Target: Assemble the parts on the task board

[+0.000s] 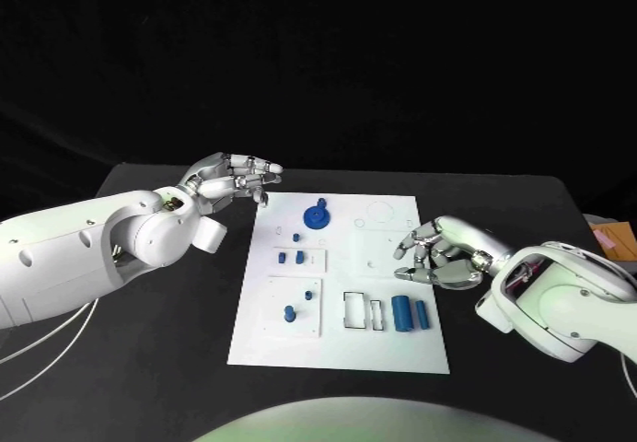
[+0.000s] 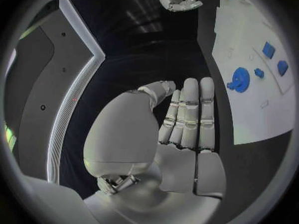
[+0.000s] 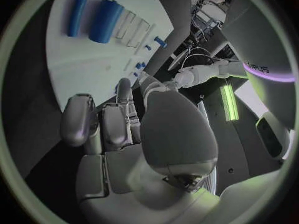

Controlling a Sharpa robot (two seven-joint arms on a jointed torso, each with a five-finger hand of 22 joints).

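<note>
The white task board (image 1: 339, 343) lies in the middle of the black table. On it a round blue part (image 1: 318, 216) sits near the far edge, small blue parts (image 1: 295, 257) and pegs (image 1: 291, 315) stand down its left side, and two blue cylinders (image 1: 411, 313) lie near the front right. My left hand (image 1: 237, 180) hovers off the board's far left corner, fingers extended side by side, holding nothing (image 2: 187, 119). At the board's right edge my right hand (image 1: 445, 253) has its fingers bent but apart, with nothing in them (image 3: 124, 129).
Two empty rectangular slots (image 1: 361, 310) lie just left of the cylinders. Bare black table surrounds the board on both sides. A pinkish object (image 1: 613, 241) sits at the table's far right edge.
</note>
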